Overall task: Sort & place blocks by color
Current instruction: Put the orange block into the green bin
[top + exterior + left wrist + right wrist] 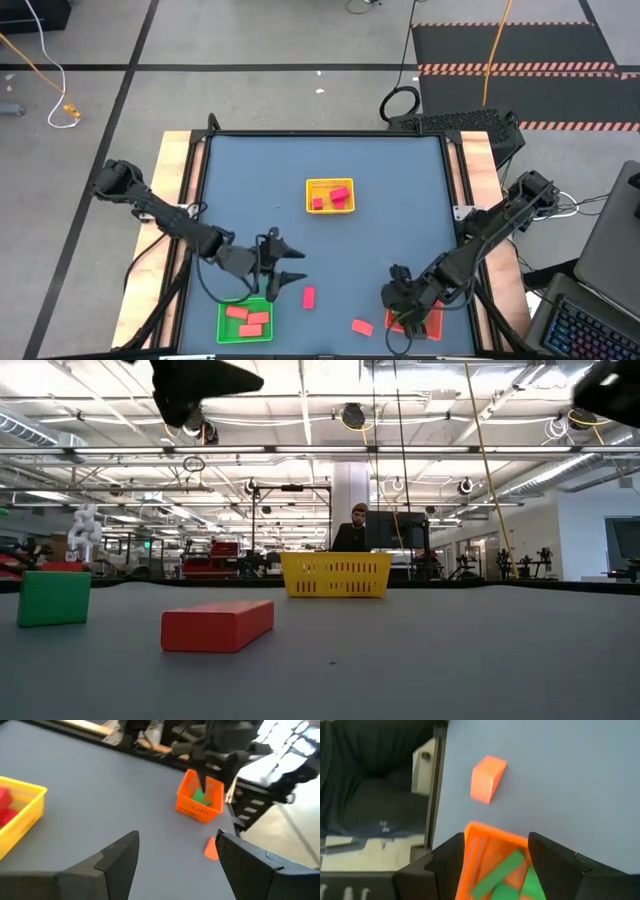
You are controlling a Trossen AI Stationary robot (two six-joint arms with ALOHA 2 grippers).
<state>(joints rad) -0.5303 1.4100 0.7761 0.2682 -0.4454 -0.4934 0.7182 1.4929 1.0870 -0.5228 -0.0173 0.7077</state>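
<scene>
My left gripper (296, 266) hangs open above the near-left table; the low view shows it high up (205, 385). A green cube (55, 597) and a pink-red bar (218, 625) lie flat on the table; from above the bar (309, 296) shows beside the gripper. A salmon block (362, 326) lies loose near the right arm and also shows in the right wrist view (487, 777). My right gripper (495, 857) is open over the orange basket (480, 865), which holds green blocks (507, 872). The green basket (222, 322) holds salmon blocks.
A yellow basket (312, 185) with pink-red blocks sits mid-table. The table's near edge runs close to the green and orange baskets. Bare table lies between the yellow basket and the far edge. A person (352, 530) sits beyond the far edge.
</scene>
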